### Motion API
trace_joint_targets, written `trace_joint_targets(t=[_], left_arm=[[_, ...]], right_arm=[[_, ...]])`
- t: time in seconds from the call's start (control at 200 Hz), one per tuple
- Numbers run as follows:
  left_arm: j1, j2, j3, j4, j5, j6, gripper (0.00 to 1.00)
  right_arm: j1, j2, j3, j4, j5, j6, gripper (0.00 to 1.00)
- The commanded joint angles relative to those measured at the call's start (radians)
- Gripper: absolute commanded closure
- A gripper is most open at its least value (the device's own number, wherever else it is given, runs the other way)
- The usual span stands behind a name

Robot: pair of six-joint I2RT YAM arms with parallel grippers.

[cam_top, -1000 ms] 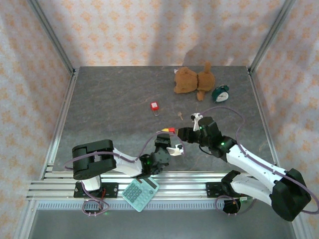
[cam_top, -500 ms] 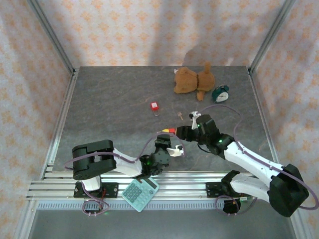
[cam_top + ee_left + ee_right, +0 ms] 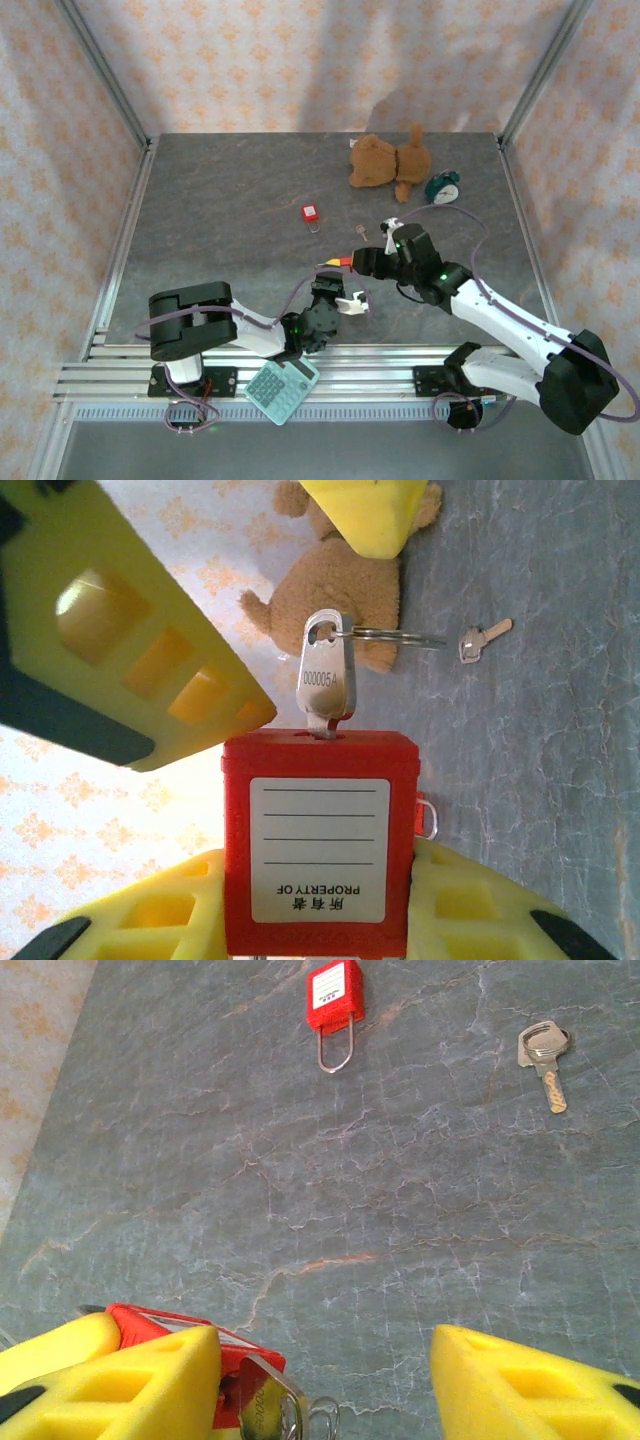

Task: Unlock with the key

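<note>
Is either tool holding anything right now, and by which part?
The left tool clamps the red padlock by its body, key inserted. The right tool is open, holding nothing.

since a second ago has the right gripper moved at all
Yes. In the top view the right gripper has shifted slightly farther from the bases, nearer the loose key.

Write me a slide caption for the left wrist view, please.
Left gripper holds a red padlock, silver key seated in its keyhole.

Two red padlocks point(image 3: 311, 212) point(image 3: 319, 840), two keys point(image 3: 361, 232) point(image 3: 326, 680), one teddy bear point(image 3: 385, 162), one clock point(image 3: 442, 188), one calculator point(image 3: 282, 388).
</note>
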Motion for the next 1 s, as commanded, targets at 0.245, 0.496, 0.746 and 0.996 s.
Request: trace_joint_targets(t=[0.245, 0.496, 0.746, 0.996], left_arm=[[-0.007, 0.015, 0.001, 0.083, -0.026, 0.025, 0.79], [-0.009, 0.02, 0.003, 0.098, -0.026, 0.036, 0.79], [-0.009, 0.03, 0.003, 0.1, -0.024, 0.031, 0.8], [-0.009, 0.051, 0.014, 0.137, -0.014, 0.042, 0.79]], right_arm=[[-0.006, 0.02, 0.023, -0.061, 0.066, 0.012, 0.43], [-0.006, 0.03, 0.039, -0.081, 0.07, -0.002, 0.42], [-0.03, -0.028, 0.084, -0.092, -0.005, 0.025, 0.37], [-0.146, 0.037, 0.004, 0.099, -0.403, 0.193, 0.21]])
